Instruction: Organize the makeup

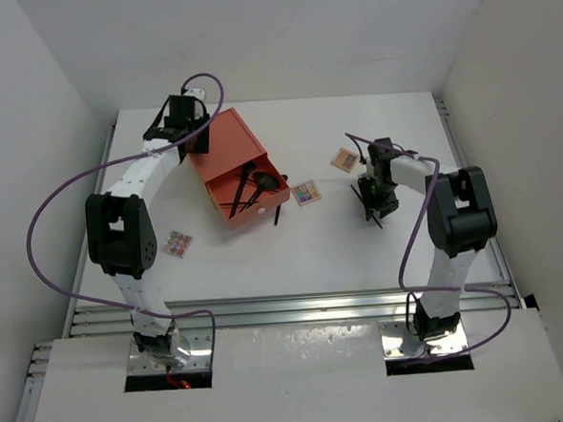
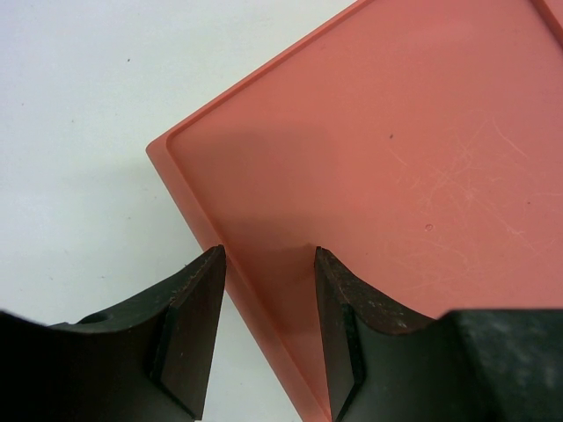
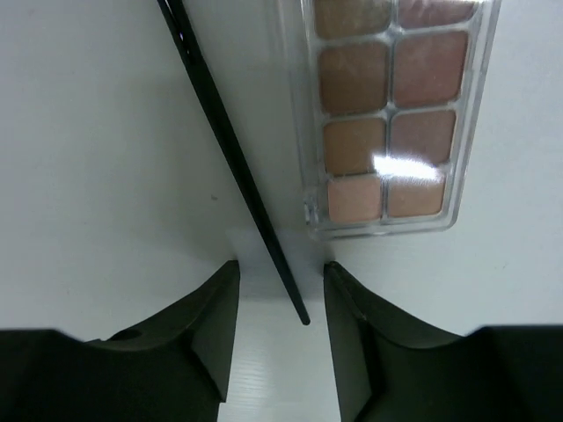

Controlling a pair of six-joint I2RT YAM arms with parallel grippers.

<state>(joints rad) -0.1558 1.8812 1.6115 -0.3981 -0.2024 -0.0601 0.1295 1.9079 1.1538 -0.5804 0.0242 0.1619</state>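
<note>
Right hand [image 3: 280,268]: being posed spread astride black stick [image 3: 230,154], beside palette [image 3: 387,105].
Risk: tip-only pinch being attempted; stick likely swivelling out.

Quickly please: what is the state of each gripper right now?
Left gripper: open, fingers astride the edge of the orange-red box, no grip seen.
Right gripper: open, fingers on either side of the black stick, not clamping it.
</note>
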